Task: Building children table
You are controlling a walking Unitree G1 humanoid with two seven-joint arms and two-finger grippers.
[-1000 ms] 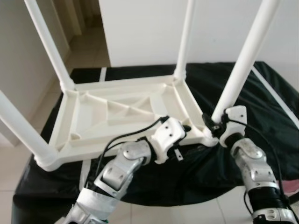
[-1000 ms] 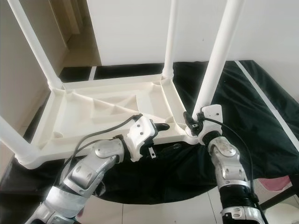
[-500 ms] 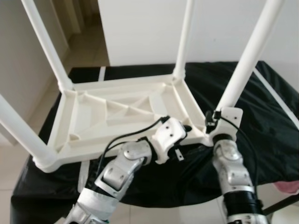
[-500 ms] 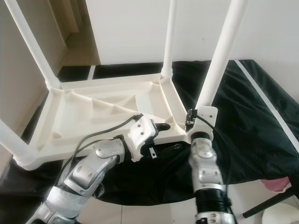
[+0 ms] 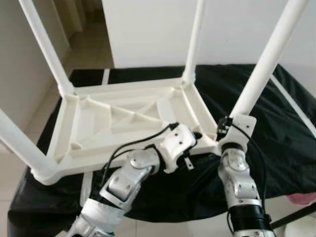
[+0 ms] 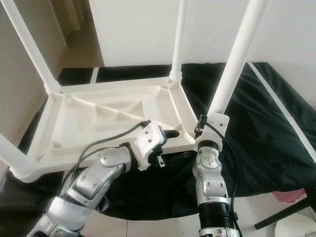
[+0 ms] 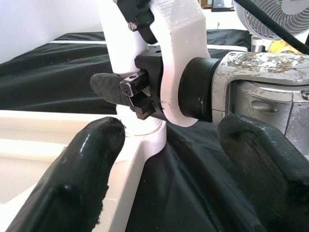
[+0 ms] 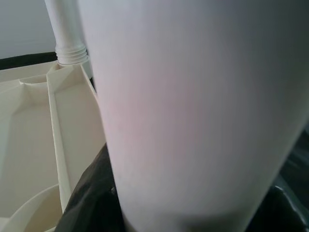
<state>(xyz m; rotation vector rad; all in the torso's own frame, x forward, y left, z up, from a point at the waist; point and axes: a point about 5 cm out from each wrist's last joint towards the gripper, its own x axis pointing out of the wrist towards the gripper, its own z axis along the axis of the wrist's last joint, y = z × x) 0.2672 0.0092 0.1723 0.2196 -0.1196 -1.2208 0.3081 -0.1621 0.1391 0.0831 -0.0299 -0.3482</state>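
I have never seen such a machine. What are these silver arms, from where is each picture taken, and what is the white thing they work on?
The silver arms belong to a humanoid robot. The two wide pictures come from the cameras in its head, looking down. The two close pictures come from a camera on each wrist.

The white thing is a small plastic table, lying upside down on a black cloth, with four legs pointing up.

The right gripper is at the bottom of the near right leg, where it enters the corner; the right wrist view looks at this leg from very close, and the left wrist view shows a black finger against it. The left gripper is open at the table's near edge, holding nothing.
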